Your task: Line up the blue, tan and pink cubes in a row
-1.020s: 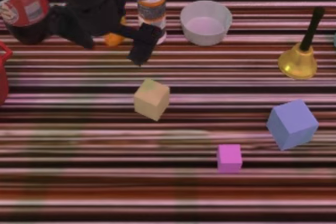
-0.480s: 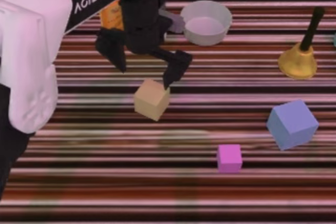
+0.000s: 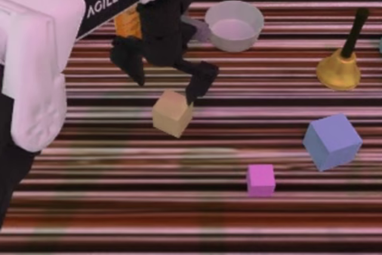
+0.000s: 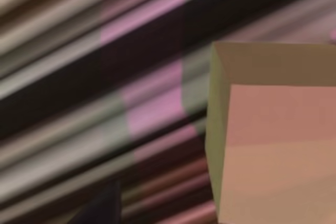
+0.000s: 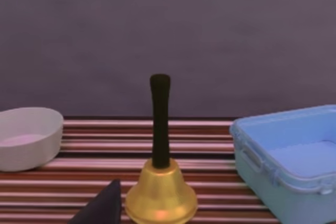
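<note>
The tan cube sits left of the table's middle. It fills much of the left wrist view as the tan cube. My left gripper hangs open just behind and above it, one finger to each side, touching nothing. A dark fingertip shows beside the cube. The small pink cube lies toward the front. The large blue cube rests at the right. My right gripper is outside the top view; one of its fingertips points at a bell, with nothing held.
A white bowl stands at the back, also seen as the bowl. A gold bell with a black handle is at the back right. A blue tub sits beside it. An orange bottle is half hidden behind my left arm.
My left arm has swung in from the back left and brought its open gripper over the tan cube, settling there in the last half second. None of the cubes has moved.
</note>
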Controlling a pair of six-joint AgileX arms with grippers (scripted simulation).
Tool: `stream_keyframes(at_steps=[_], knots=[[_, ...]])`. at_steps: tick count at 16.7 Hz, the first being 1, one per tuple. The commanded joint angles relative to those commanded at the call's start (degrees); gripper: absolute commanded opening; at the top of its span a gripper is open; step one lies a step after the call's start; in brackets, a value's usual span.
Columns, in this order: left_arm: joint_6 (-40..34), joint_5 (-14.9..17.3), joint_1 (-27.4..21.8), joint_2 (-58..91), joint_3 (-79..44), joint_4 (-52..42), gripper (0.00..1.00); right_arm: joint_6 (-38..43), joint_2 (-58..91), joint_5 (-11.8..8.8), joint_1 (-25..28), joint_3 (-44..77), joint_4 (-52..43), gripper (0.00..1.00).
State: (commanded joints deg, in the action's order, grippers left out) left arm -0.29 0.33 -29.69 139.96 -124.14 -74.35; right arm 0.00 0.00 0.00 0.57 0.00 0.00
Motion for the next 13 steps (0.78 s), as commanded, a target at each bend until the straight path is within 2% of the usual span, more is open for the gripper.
stream_keyframes(at_steps=[6, 11, 13], knots=[[-0.03, 0.03, -0.08, 2.93, 9.96, 13.4, 1.0, 0.0, 0.0, 0.0, 0.0, 0.0, 0.0, 1.0], [-0.05, 0.04, -0.11, 3.47, 11.42, 15.07, 1.0, 0.0, 0.0, 0.0, 0.0, 0.0, 0.0, 1.0], [-0.05, 0.04, -0.11, 3.47, 11.42, 15.07, 0.85, 0.0, 0.0, 0.0, 0.0, 0.0, 0.0, 1.0]])
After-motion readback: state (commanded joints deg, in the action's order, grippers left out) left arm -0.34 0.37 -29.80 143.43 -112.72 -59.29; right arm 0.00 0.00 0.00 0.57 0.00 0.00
